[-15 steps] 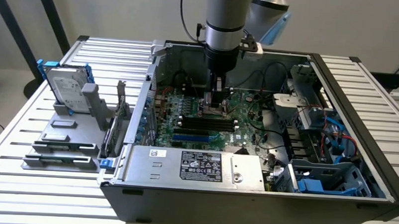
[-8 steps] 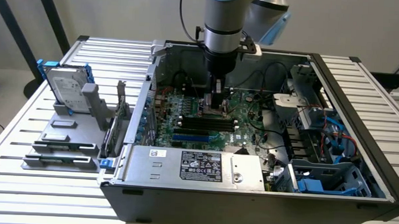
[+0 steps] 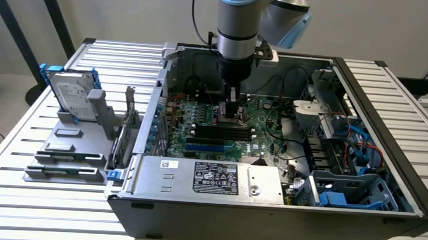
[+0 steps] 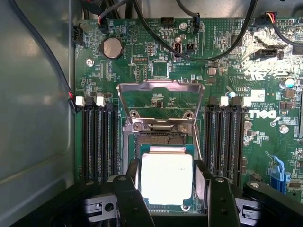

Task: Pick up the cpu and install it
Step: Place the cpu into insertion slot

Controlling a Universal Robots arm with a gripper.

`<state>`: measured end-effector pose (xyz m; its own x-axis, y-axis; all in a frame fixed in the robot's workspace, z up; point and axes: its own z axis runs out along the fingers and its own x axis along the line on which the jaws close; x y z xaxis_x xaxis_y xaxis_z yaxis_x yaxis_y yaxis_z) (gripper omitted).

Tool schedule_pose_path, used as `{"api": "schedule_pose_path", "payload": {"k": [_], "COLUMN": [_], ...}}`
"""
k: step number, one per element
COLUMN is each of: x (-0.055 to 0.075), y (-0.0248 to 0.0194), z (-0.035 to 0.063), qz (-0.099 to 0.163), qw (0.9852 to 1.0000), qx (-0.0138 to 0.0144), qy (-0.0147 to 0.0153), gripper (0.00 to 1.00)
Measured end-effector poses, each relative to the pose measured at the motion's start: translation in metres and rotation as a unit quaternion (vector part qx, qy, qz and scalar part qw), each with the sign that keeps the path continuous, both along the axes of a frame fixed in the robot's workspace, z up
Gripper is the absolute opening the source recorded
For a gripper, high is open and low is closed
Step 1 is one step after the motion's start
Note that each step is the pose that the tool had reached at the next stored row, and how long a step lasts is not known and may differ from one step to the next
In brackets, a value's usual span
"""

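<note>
cpu [image 4: 166, 178] in claw [image 4: 166, 169] over socket [image 4: 158, 139], bracket [image 4: 160, 86] raised, memory slots [image 4: 99, 142] flanking

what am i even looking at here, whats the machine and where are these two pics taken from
A robot arm reaches down into an open computer case that sits on a slatted table. The exterior view comes from a camera off the arm; the wrist view from one on its wrist, looking at the green motherboard. The hand grips the cpu, a small silver square, over its open socket. On the exterior view's left, a hard drive stands in a grey fixture.
</note>
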<state>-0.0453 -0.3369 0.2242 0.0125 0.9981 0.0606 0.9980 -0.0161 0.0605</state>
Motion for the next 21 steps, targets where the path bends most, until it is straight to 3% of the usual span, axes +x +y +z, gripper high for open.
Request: {"api": "schedule_pose_path", "payload": {"k": [21], "x": [0.001], "y": [0.0018], "z": [-0.0120], "qz": [0.000], "qw": [1.0000], "qx": [-0.0004], "qy": [0.0000], "gripper": [0.55]}}
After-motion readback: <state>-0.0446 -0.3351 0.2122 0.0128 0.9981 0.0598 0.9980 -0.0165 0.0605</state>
